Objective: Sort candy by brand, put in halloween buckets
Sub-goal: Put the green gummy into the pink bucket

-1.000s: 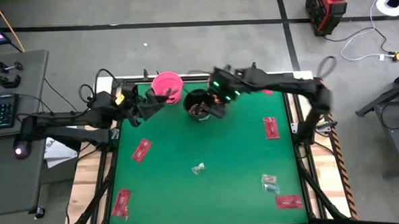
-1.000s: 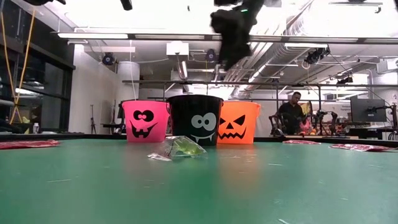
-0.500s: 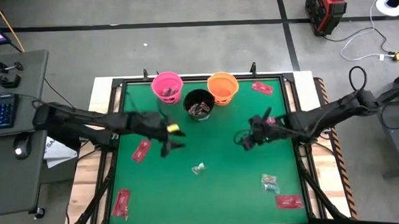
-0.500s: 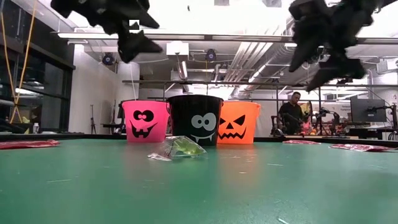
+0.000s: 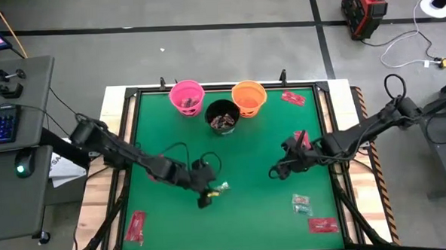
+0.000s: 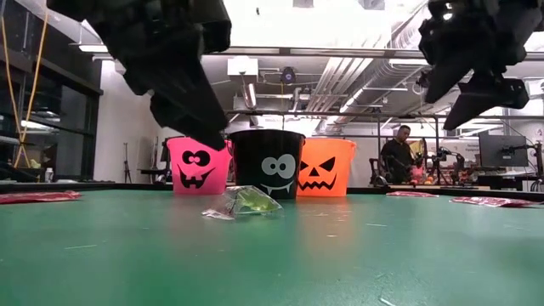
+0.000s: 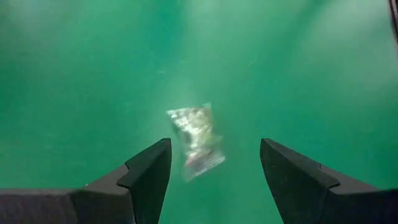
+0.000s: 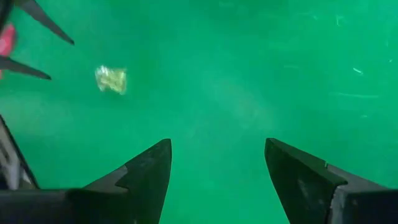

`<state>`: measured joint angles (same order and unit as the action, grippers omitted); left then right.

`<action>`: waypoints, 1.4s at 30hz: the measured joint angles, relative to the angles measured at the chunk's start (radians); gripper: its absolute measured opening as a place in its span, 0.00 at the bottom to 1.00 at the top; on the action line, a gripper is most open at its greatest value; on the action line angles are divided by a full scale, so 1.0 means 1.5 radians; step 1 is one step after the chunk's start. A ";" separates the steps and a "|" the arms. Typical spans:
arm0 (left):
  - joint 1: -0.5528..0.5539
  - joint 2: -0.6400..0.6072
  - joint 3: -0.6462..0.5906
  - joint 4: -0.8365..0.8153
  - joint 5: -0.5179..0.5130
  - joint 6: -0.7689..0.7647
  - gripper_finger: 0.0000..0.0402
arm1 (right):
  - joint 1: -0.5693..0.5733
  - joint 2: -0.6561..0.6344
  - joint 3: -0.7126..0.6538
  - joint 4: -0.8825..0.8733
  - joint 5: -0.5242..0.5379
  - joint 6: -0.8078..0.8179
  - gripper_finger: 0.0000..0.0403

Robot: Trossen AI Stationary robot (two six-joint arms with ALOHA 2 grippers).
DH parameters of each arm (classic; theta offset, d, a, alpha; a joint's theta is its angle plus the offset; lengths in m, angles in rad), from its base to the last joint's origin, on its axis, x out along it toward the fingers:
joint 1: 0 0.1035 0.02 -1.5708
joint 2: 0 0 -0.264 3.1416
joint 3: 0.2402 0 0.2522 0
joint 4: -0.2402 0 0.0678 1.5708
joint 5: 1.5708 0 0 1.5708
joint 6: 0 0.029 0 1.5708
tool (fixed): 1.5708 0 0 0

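- Green felt covers the desk [image 5: 239, 158], and the three halloween buckets stand in a tight cluster at its far edge: the pink bucket [image 5: 185, 97], the black bucket [image 5: 222, 116] and the orange bucket [image 5: 249, 97], close enough for either arm to drop into any of them.
- Left pincer [image 5: 208, 193] hangs low just beside the clear-and-green candy [image 5: 223, 188] near the desk's middle. Its fingers [image 7: 149, 171] are spread wide and hold nothing, with the sweet lying between them in the left wrist view, so I judge it is lining up a grab.
- Right pincer [image 5: 278, 168] hovers over bare felt on the right side, also wide open and empty, apparently waiting.
- Red packets [image 5: 135, 226] lie scattered near the desk's edges, still unsorted, with another crinkly piece [image 5: 301, 204] near the front right.
- What the black bucket already contains is a dark jumble I cannot identify. The low view cuts off both arms at the top, and brand print on any wrapper is unreadable.
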<state>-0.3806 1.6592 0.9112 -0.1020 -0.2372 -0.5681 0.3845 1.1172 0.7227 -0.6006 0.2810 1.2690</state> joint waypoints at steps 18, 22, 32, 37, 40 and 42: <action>-0.021 0.200 0.131 -0.078 -0.075 -0.101 0.59 | 0.011 0.001 0.000 -0.074 0.000 -0.110 0.63; -0.011 0.197 0.131 -0.101 -0.068 -0.141 0.52 | 0.011 0.001 0.000 -0.074 0.001 -0.113 0.62; 0.063 0.049 0.127 -0.330 -0.043 -0.055 0.05 | 0.011 0.001 0.000 -0.068 0.007 -0.097 0.62; 0.175 -0.107 0.127 -0.419 -0.136 0.035 0.01 | 0.011 0.001 0.000 -0.058 0.044 -0.062 0.62; 0.291 -0.189 0.128 -0.427 -0.163 0.095 0.01 | 0.010 0.001 0.000 -0.044 0.068 -0.032 0.62; 0.386 -0.222 0.128 -0.419 -0.150 0.147 0.00 | 0.010 0.001 0.000 -0.035 0.080 -0.006 0.62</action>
<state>0.1987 1.3261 1.1034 -0.7313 -0.4623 -0.3479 0.4000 1.1183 0.7231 -0.6534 0.4012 1.2601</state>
